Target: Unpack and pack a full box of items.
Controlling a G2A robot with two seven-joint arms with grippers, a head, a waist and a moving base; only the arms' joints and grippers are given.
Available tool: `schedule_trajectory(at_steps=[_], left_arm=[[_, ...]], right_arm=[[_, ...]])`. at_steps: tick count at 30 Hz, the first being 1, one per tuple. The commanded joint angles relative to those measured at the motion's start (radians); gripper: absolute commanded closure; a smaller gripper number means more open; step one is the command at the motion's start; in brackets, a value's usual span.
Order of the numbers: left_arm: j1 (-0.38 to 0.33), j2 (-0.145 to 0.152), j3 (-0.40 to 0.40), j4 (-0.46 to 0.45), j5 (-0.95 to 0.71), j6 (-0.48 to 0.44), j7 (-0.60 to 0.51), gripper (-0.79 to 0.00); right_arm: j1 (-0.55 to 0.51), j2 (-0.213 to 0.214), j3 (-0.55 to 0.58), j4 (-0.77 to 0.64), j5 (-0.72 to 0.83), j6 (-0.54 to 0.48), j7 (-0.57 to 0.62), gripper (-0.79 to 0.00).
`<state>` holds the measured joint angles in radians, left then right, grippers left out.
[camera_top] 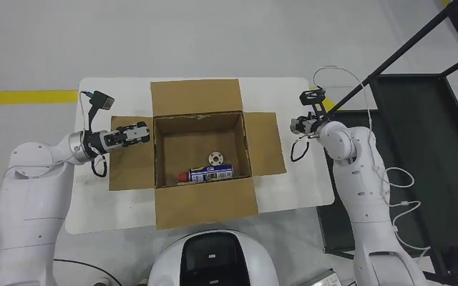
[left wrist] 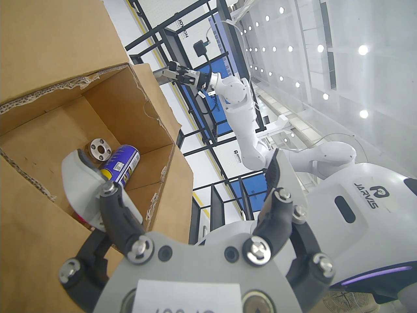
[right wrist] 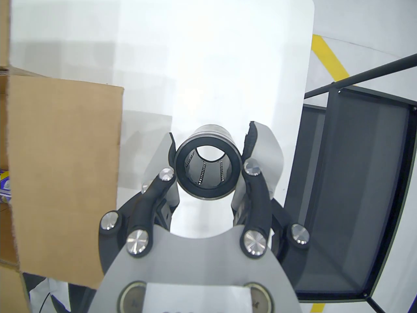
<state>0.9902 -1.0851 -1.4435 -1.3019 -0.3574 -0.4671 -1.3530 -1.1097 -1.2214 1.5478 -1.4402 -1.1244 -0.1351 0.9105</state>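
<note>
An open cardboard box (camera_top: 202, 121) stands mid-table with its flaps spread. On its floor lie a blue and yellow spray can (camera_top: 212, 172) and a small metal flange (camera_top: 215, 156); both also appear as the can (left wrist: 122, 162) and flange (left wrist: 99, 149) in the left wrist view. My left gripper (camera_top: 140, 133) hovers open over the box's left flap, nothing between its fingers (left wrist: 81, 177). My right gripper (right wrist: 210, 149) is shut on a grey metal linear bearing (right wrist: 206, 167), a hollow cylinder, held above the white table right of the box (camera_top: 300, 125).
A black metal rack (camera_top: 401, 150) stands just right of the table, close to the right arm. The box's right flap (right wrist: 62, 164) lies near the right gripper. White table surface (right wrist: 195, 50) stretches beyond the bearing. Yellow floor tape (camera_top: 36, 96) runs behind.
</note>
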Motion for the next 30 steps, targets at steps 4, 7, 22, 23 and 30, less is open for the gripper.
schedule_trajectory(at_steps=[4, 7, 22, 23, 30], left_arm=[[0.0, 0.0, 0.0, 0.0, 0.0, 0.0, 0.0, -0.785], [0.0, 0.0, 0.0, 0.0, 0.0, 0.0, 0.0, -0.785], [0.0, 0.0, 0.0, 0.0, 0.0, 0.0, 0.0, -0.785], [0.0, 0.0, 0.0, 0.0, 0.0, 0.0, 0.0, -0.785], [0.0, 0.0, 0.0, 0.0, 0.0, 0.0, 0.0, -0.785]], right_arm=[[0.066, -0.002, -0.03, 0.149, 0.002, 0.0, -0.029, 0.0], [0.101, -0.004, -0.046, 0.226, 0.001, 0.003, -0.052, 0.0], [0.219, -0.015, -0.12, 0.516, 0.016, -0.013, -0.194, 0.0], [0.227, -0.017, -0.126, 0.531, 0.016, -0.011, -0.202, 0.0], [0.262, -0.022, -0.155, 0.607, 0.004, -0.003, -0.265, -0.52]])
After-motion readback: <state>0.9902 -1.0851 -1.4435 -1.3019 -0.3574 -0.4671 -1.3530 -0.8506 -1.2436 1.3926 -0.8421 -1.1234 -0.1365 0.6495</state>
